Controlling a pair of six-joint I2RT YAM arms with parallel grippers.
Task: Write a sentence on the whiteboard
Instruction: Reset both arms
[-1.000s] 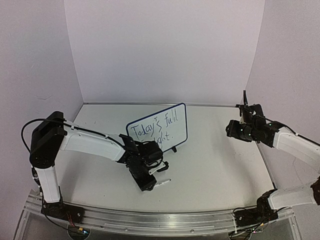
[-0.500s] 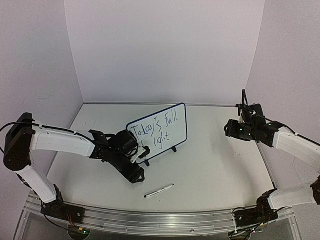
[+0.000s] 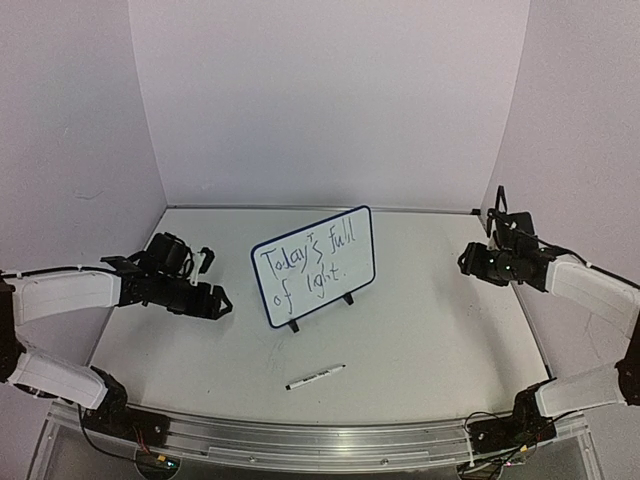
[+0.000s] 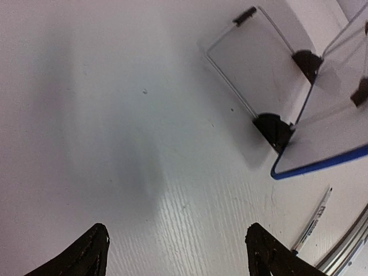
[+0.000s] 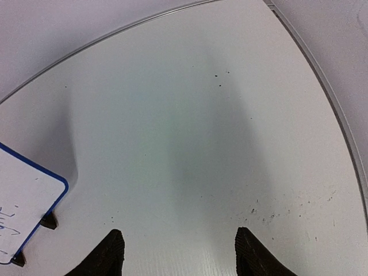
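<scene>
Whiteboard is found standing on the desk, propped on its clip feet and wire stand, with its face turned toward the arm bases. Sentence is seen on that face in two lines, legible and unsmeared. A pen is noted lying flat in front of the whiteboard, apart from it and held by nothing.

Left jaws are set wide and empty, to the left of the whiteboard and clear of it. Right jaws are likewise apart and empty, well to the right of the whiteboard.

Writing is judged complete, with only the clearing of the arms in hand. It is advised that the left jaws be led away from the whiteboard's near foot and stand, which could be tipped by a light knock. The written face should not be brushed, as the ink is presumed to smear. The pen is best left where it lies.
</scene>
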